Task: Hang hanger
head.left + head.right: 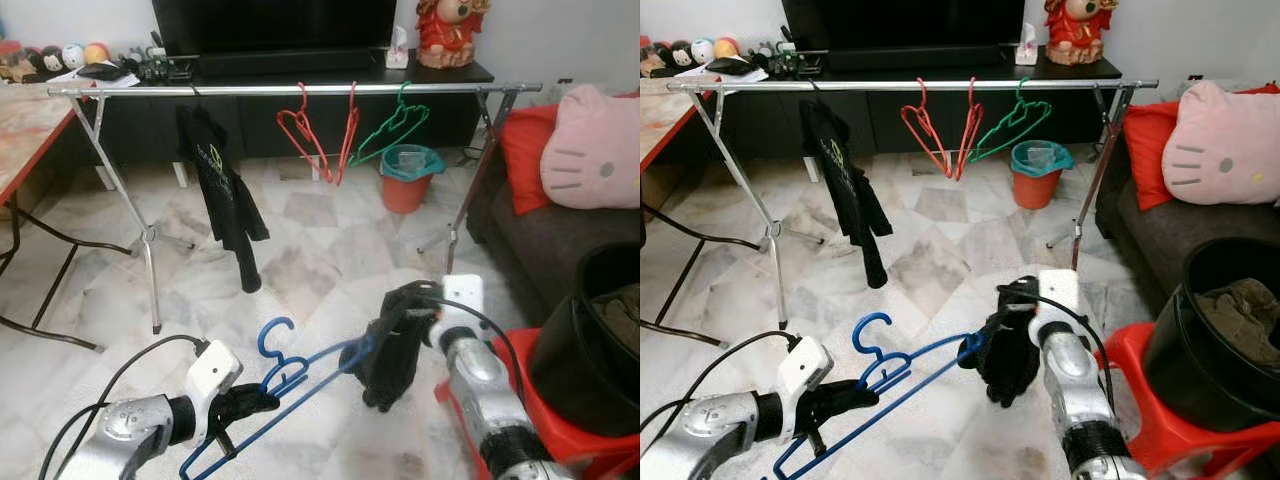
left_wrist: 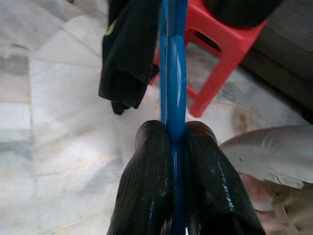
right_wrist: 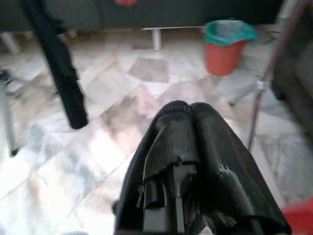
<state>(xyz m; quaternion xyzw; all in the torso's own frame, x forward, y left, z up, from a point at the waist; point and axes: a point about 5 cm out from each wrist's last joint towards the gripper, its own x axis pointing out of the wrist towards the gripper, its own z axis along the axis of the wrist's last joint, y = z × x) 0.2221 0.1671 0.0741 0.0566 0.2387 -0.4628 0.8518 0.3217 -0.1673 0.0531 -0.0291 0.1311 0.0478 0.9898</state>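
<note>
Hanger (image 1: 290, 385) sat low centre of frame, unhung, well short of rail (image 1: 300, 90) across the top. Left gripper (image 2: 173, 147) jaws clamped on its blue wire. Right gripper (image 3: 190, 147) jaws together, probably pinching the black garment (image 1: 392, 350) draped on it.

Blue hanger (image 1: 300, 385), black garment (image 1: 390, 350), red stool (image 1: 1160, 420), marbled floor (image 1: 300, 260).

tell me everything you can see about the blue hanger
The blue hanger is thin and glossy, probably plastic, with a curled hook pointing up. It is held in the air above the marble floor, tilted. The left end effector is shut on its bar near the hook, and the right end effector pinches a black garment draped on its far end.
</note>
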